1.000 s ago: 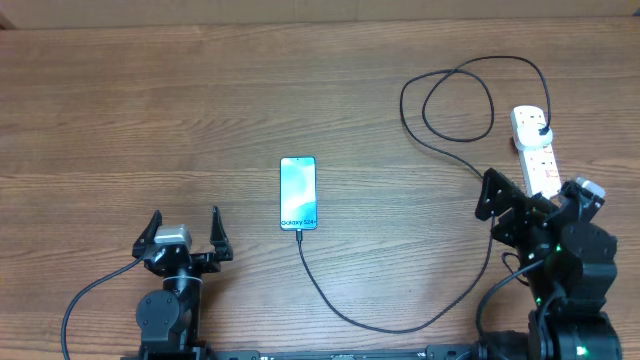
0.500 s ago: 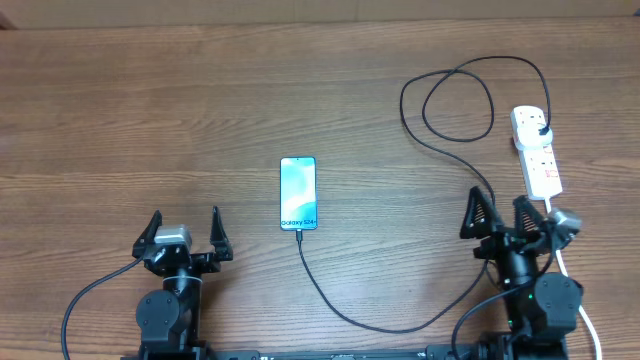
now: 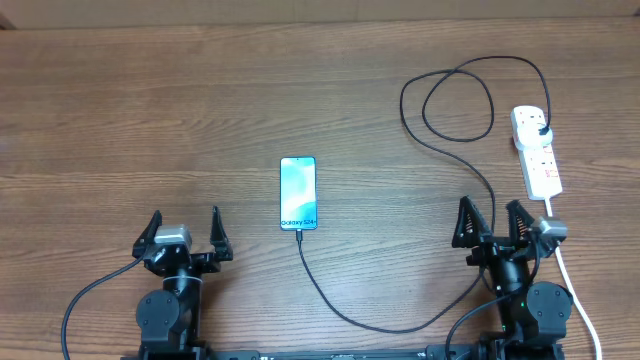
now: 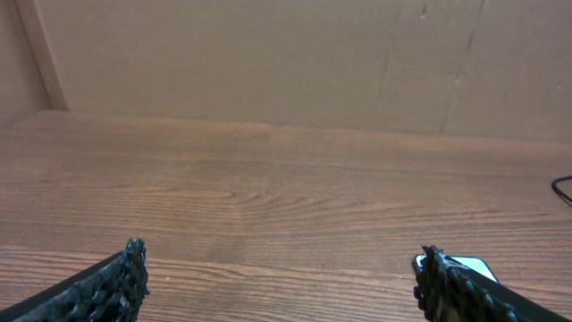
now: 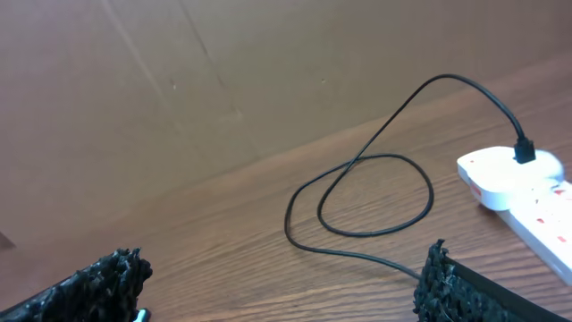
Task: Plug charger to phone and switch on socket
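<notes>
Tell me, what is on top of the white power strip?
A white charger plug sits in the far end of the power strip, with small red marks nearer. Its pins are hidden inside the strip.

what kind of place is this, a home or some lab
Probably a robot test bench, not a home: a wood-grain table backed by plain brown board, a left hand and right hand at its near edge, and a phone, charger and socket laid out.

brown wood-grain table point(image 3: 150, 100), plain tan cardboard wall point(image 4: 268, 54) behind its far edge
</notes>
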### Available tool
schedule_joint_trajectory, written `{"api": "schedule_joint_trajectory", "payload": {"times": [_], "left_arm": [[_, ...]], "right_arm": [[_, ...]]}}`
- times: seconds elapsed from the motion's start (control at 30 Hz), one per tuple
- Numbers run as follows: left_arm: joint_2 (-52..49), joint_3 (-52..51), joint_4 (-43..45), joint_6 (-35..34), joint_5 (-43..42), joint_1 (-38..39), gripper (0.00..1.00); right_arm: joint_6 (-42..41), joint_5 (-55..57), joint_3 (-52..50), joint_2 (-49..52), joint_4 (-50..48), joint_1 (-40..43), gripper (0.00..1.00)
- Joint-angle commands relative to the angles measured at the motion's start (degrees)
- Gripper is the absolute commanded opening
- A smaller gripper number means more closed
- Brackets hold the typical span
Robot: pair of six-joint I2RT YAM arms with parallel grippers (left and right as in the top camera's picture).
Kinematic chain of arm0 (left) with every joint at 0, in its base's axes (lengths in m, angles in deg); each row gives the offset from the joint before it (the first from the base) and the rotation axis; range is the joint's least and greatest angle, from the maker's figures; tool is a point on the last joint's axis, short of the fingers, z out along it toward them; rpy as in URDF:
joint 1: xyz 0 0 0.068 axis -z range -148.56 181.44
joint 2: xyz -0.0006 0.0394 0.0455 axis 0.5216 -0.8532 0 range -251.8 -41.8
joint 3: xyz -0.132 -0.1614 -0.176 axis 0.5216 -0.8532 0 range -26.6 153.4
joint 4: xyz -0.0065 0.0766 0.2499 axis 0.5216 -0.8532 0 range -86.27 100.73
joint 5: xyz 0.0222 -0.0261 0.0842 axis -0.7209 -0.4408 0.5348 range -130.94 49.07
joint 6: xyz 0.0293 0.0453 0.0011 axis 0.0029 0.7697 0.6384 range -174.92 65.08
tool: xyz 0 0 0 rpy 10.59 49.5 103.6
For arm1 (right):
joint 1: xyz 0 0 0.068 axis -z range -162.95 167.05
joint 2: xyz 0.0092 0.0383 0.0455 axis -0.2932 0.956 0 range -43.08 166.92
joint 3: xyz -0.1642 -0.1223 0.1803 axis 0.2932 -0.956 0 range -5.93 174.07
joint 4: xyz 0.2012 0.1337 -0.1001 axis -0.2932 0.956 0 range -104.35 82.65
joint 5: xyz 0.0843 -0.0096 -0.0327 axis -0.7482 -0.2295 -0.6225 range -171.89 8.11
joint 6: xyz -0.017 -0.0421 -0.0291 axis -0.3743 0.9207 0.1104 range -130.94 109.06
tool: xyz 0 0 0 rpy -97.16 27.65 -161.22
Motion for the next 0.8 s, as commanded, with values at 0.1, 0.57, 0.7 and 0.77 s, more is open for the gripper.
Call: {"api": "schedule_joint_trajectory", "payload": {"times": [0.1,0.57,0.7,0.77], "left_arm": [[0.4,-0.2,0.1,1.2,-0.5,-0.6,1.00],[0.4,-0.2,0.1,1.2,-0.5,-0.6,0.99],[0.4,-0.2,0.1,1.2,-0.5,-0.6,1.00],[0.4,-0.2,0.1,1.2,-0.5,-0.6,1.00]], "right_arm": [[3.1,-0.8,-3.8,-0.6,-5.3,-0.3,1.00],[10.6,-0.3,-3.9,-0.6,-5.4,-0.3,1.00],[10.6,-0.4,-3.9,-0.6,-5.4,-0.3,1.00],[10.6,-0.3,-3.9,-0.6,-5.4,-0.3,1.00]]}}
